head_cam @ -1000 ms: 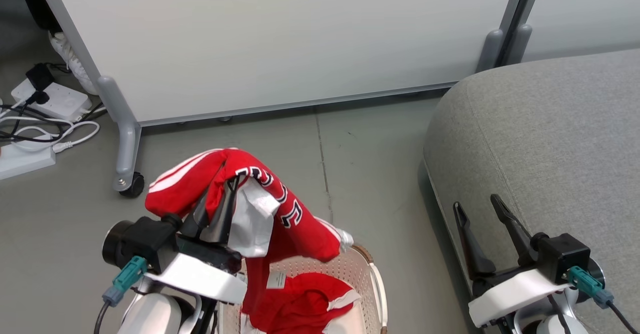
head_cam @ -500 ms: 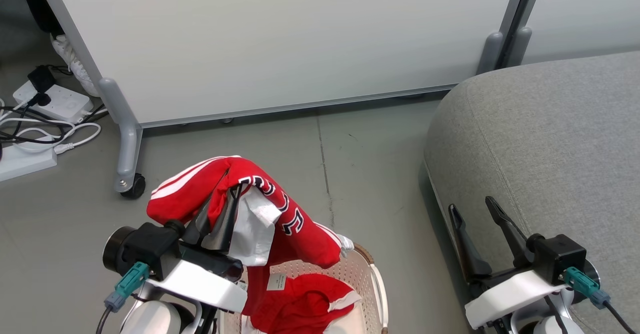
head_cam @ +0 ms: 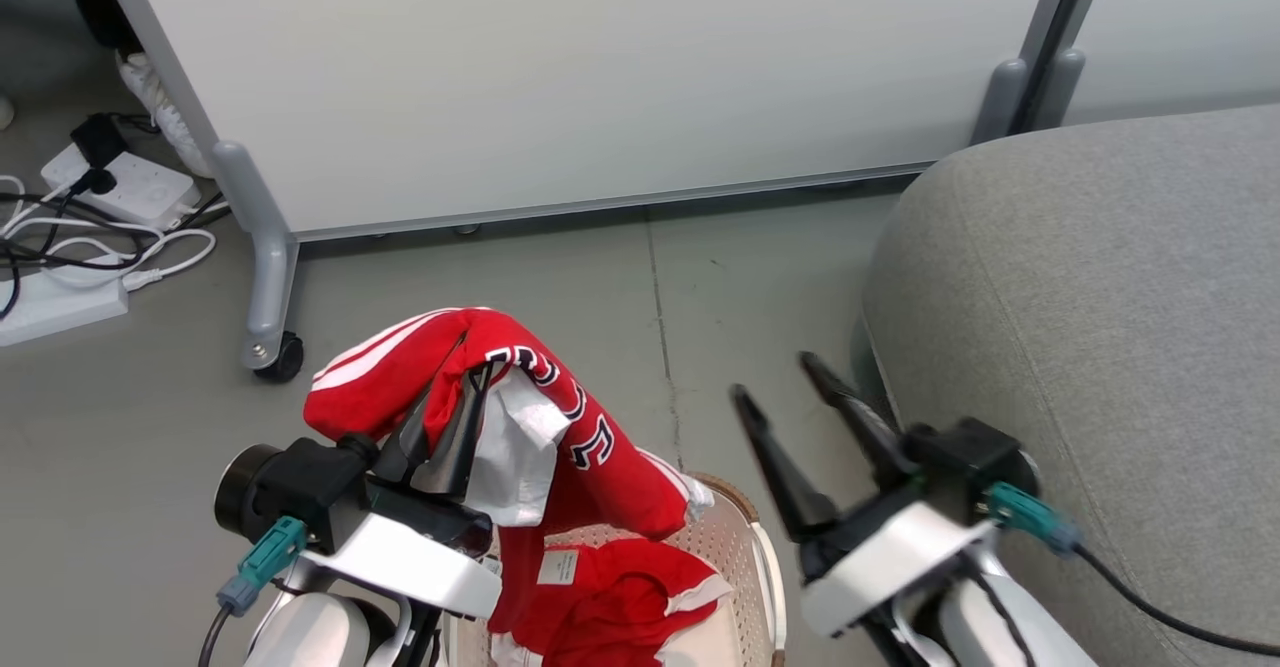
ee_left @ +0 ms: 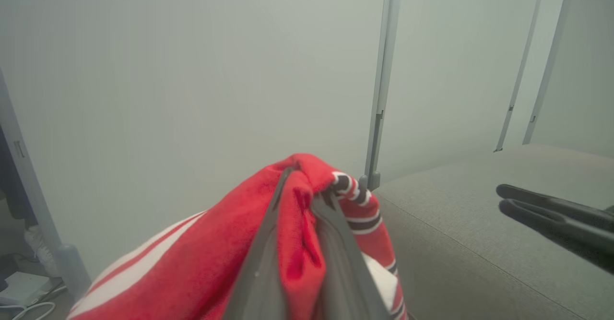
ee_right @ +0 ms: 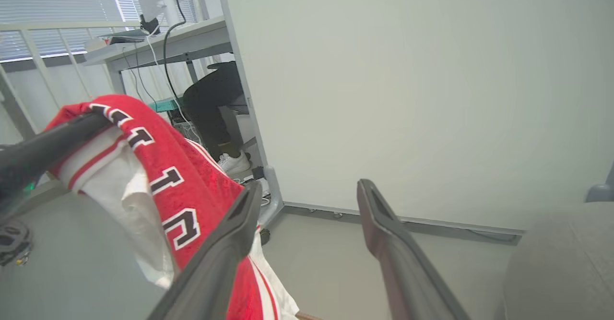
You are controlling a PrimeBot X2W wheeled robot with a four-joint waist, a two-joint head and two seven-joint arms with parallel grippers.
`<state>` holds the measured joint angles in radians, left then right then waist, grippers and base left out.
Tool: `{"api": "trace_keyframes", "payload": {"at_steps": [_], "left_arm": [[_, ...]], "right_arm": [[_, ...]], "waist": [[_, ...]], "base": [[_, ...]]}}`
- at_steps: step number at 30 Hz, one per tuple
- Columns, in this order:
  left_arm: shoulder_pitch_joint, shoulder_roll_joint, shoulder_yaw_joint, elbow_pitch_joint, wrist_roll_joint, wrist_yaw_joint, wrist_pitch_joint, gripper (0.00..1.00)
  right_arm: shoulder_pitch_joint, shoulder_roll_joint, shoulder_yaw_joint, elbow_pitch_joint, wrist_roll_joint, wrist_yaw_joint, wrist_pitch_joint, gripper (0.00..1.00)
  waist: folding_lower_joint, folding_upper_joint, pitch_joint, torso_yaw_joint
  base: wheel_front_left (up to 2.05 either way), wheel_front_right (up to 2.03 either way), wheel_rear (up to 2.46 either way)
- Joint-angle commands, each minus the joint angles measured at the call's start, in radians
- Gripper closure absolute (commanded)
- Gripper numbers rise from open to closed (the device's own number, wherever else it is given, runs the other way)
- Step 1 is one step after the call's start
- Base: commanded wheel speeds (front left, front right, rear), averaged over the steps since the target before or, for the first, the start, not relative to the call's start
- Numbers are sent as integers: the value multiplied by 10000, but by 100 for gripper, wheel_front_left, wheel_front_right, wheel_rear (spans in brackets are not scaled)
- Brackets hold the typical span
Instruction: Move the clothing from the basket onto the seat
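My left gripper (head_cam: 462,359) is shut on the clothing (head_cam: 590,452), a red jersey with white stripes and black-and-white letters, and holds it lifted above the basket (head_cam: 745,547). The jersey hangs down into the cream perforated basket, where more red fabric (head_cam: 610,612) lies. In the left wrist view the red clothing (ee_left: 297,214) is pinched between the fingers. My right gripper (head_cam: 775,375) is open with nothing in it, hovering between the jersey and the grey seat (head_cam: 1100,347). In the right wrist view the open fingers (ee_right: 230,233) frame the floor, the clothing (ee_right: 187,185) to their left.
A white partition on a grey castor leg (head_cam: 268,327) stands behind the basket. Power strips and cables (head_cam: 90,217) lie on the floor at far left. A person's white shoe (ee_right: 234,162) shows under a desk in the right wrist view.
My right gripper has swung left, away from the seat's edge toward the basket and jersey, still open. The left gripper keeps its hold on the jersey. The head camera shifted slightly.
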<state>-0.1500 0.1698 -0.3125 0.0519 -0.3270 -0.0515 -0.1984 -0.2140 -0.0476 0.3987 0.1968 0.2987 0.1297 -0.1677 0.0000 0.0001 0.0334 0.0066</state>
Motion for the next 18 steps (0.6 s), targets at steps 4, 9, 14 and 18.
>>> {"api": "trace_keyframes", "payload": {"at_steps": [4, 9, 14, 18], "left_arm": [[-288, -38, -95, 13, -43, -40, -73, 100], [-472, -99, -323, 38, -20, -108, -82, 100], [-545, -165, -492, 179, -54, -196, -137, 100], [-666, -209, -640, 239, -49, -248, -190, 100]], "right_arm": [[-985, -52, 1372, 324, 720, 19, -184, 0], [-2265, -57, 3272, 1073, 1905, 19, -453, 0], [-3150, -57, 4630, 1997, 2790, 19, -693, 0], [-3749, -52, 5498, 2733, 3353, 21, -821, 0]], "waist": [[0, -1, 72, 218], [0, -1, 198, 566], [0, -1, 252, 852], [0, -1, 287, 1024]], "base": [[0, 0, 0], [0, 0, 0], [0, 0, 0], [0, 0, 0]]}}
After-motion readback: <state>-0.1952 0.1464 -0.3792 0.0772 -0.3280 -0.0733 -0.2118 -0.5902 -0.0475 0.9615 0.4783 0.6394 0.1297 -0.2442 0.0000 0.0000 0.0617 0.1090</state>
